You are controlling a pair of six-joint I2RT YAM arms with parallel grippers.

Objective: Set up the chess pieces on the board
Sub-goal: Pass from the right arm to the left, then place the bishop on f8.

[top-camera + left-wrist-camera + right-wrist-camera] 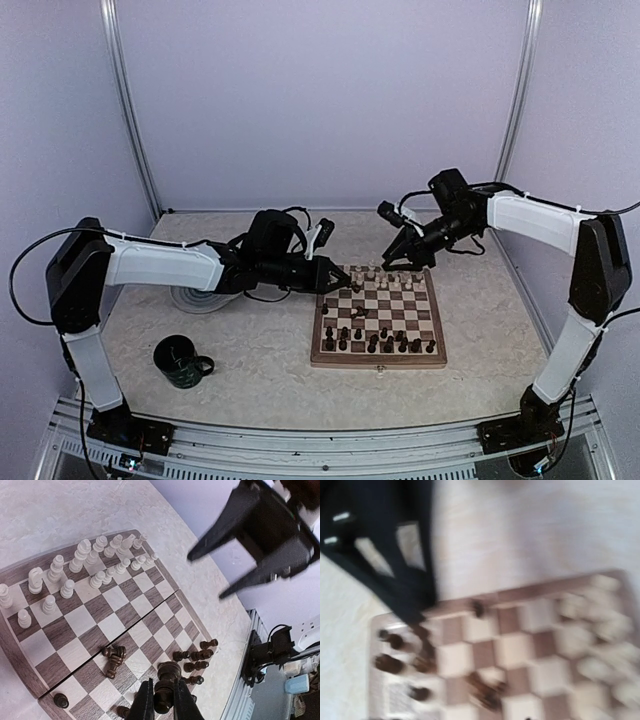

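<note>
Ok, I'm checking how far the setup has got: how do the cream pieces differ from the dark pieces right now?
The cream pieces stand in two tidy rows at one edge of the board; the dark pieces are scattered toward the opposite edge. Cream pieces look upright; two dark pieces lie tipped mid-board. The left gripper clamps one dark piece, no cream piece. Both are small turned figurines.

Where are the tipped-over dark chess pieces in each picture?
Top external: the tipped-over dark pieces lie near the middle of the board.
Left wrist: the tipped-over dark pieces are low, left of centre.
Right wrist: blurred, the tipped-over dark pieces are at bottom centre.
Shared landmark: the cream pieces along one board edge.
</note>
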